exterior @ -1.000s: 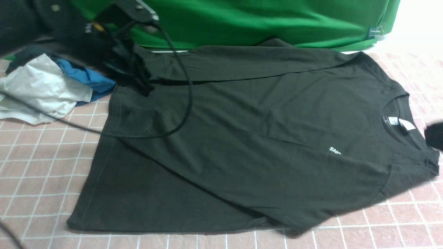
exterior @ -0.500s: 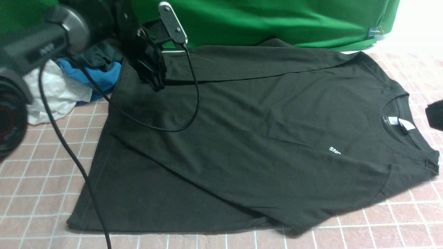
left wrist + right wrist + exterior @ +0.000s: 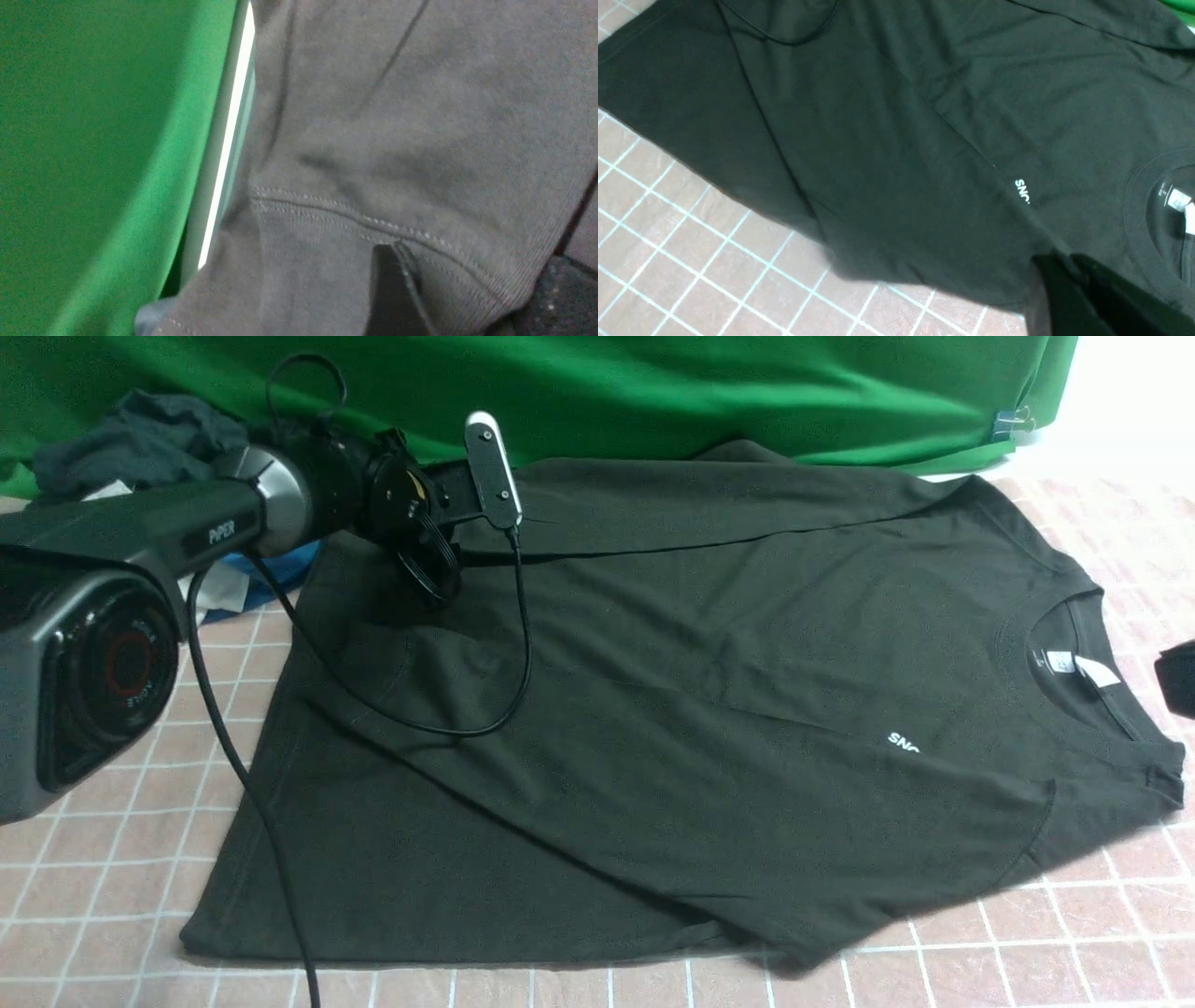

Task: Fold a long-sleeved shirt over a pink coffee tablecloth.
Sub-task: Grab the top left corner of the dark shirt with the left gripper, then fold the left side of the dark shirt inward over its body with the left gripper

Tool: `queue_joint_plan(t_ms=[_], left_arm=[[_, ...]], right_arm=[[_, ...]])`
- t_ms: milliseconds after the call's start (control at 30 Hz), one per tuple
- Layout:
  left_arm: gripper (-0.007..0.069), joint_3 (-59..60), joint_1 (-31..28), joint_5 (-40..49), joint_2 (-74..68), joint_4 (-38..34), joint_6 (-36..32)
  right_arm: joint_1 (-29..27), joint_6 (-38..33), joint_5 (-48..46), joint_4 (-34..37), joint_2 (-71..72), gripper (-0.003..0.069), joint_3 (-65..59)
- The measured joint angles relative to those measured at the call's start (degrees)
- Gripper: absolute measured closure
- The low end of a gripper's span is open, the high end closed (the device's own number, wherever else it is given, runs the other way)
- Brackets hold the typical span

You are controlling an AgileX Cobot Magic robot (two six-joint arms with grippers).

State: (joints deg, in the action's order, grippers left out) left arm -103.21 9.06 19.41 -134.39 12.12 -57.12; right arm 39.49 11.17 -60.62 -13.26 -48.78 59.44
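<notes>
**Shirt on cloth; left gripper at sleeve**

Front view: I see the long-sleeved shirt lying on the pink coffee tablecloth, with the left gripper over its far sleeve.

Left wrist view: the gripper fingers are apart, with the sleeve cuff between them.

Right wrist view: the right gripper is closed, near the collar.

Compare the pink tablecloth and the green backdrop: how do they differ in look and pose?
The pink tablecloth carries a grid of thin white lines; the green backdrop is plain. The tablecloth lies flat beneath the shirt; the backdrop hangs in loose folds behind it. Both are cloth.
</notes>
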Motion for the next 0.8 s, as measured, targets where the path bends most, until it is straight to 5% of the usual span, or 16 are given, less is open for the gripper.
queue_joint_plan(t_ms=[433,800], left_arm=[[0.0578,-0.3,0.1,0.1,-0.2,0.2,0.1],[0.0585,0.2,0.5,18.8,10.5,-1.5,4.1]], right_arm=[[0.0,0.2,0.2,2.0,0.0,0.0638,0.0],[0.0,-0.9,0.3,2.9,0.0,0.0638,0.0]])
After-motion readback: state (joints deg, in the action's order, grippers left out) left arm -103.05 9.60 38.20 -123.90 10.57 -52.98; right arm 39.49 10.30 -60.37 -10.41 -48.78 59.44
